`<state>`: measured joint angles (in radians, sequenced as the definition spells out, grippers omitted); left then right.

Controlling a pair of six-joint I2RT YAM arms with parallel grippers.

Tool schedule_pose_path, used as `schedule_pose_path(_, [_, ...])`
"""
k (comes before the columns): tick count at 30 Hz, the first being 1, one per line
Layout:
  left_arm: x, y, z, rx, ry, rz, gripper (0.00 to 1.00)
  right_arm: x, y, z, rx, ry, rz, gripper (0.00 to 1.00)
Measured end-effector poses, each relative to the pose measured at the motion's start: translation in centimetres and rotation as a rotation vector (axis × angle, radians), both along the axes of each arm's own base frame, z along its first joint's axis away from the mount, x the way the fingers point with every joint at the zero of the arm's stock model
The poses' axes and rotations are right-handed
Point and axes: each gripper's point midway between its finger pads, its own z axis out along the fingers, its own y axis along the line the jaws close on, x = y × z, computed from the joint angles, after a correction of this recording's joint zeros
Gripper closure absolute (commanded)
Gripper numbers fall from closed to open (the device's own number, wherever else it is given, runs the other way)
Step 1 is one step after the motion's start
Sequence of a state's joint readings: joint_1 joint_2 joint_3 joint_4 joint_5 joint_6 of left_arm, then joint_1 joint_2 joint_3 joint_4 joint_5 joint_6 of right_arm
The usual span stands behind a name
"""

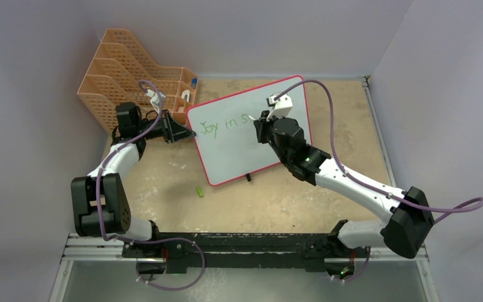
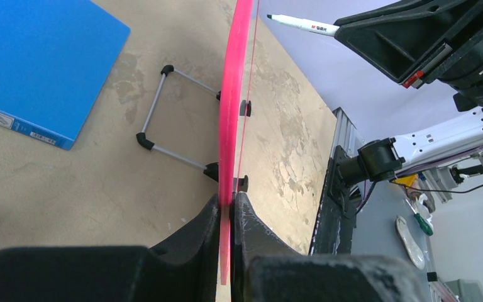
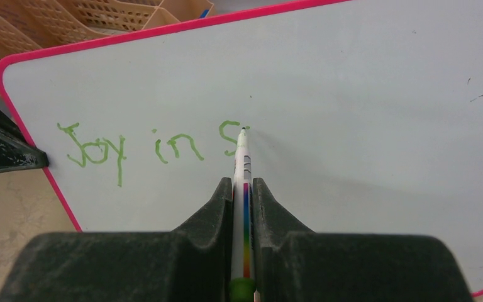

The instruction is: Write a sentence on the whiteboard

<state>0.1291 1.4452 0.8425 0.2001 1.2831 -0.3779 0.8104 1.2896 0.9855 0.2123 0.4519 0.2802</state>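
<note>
Arms alike: left arm point(image 1: 116, 160), right arm point(image 1: 358, 185). White link shells, black joint housings. Purple cable point(image 1: 331, 119) looped along each. left claw point(image 2: 229, 211), right claw point(image 3: 243, 189): matte black, wedge-shaped fingers.

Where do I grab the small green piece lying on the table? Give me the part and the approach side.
Pinch the green piece across its narrow middle, coming straight down. It lies flat on the table, longer than wide, so fingers should straddle it. Both arms are busy, though: left gripper clamps the board, right gripper the pen.
</note>
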Motion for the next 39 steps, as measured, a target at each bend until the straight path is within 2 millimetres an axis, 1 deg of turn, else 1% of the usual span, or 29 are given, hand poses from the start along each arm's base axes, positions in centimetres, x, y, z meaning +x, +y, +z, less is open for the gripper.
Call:
schedule_pose_path(4, [0.0,0.0,0.0,0.0,0.0,0.0,1.0,0.1,0.0,-0.2,-0.004,0.003,0.0,1.0])
schedule_pose_path(12, [0.0,0.0,0.0,0.0,0.0,0.0,1.0,0.3,0.3,-1.3,-0.023,0.022,-0.001,1.0])
schedule_pose_path(39, [0.0,0.0,0.0,0.0,-0.001,-0.001,1.0,0.3,0.3,-1.3,-0.018,0.025,-0.007,1.0])
